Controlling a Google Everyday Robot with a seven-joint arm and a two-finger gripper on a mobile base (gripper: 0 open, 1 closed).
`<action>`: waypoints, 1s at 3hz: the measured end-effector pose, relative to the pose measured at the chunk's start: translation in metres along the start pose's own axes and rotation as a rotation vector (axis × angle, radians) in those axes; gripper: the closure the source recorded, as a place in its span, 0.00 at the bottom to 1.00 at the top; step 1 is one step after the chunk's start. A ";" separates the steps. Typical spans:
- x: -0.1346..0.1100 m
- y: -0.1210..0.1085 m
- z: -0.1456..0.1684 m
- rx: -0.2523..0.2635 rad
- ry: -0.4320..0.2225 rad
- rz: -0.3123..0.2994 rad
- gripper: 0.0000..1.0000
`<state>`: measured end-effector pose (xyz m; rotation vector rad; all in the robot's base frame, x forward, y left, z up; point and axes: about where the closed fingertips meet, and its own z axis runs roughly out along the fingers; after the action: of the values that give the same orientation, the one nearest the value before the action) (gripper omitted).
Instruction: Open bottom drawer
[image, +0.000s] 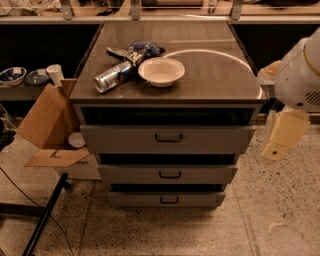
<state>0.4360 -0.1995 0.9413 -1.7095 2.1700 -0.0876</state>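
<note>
We see the gripper (281, 137) hanging right of the grey drawer cabinet (215, 75), apart from it and level with its top drawer; whether it is spread or closed we cannot tell. The bottom drawer (200, 199) sits lowest in the cabinet, pushed in. On the cabinet's top a white bowl (161, 71) lies just beside a drinks can (114, 77)

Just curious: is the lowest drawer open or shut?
Shut: the bottom drawer is pushed in, no inside showing. The gripper hangs at the right, apart from it.

arm (299, 75): white, rounded, vent slots | hand (281, 135): cream, right edge
</note>
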 end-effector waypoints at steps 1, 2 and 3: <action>-0.004 0.022 0.045 -0.022 -0.032 0.002 0.00; -0.009 0.051 0.126 -0.070 -0.081 0.000 0.00; -0.007 0.062 0.179 -0.068 -0.111 0.010 0.00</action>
<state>0.4382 -0.1447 0.7601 -1.6974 2.1229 0.0833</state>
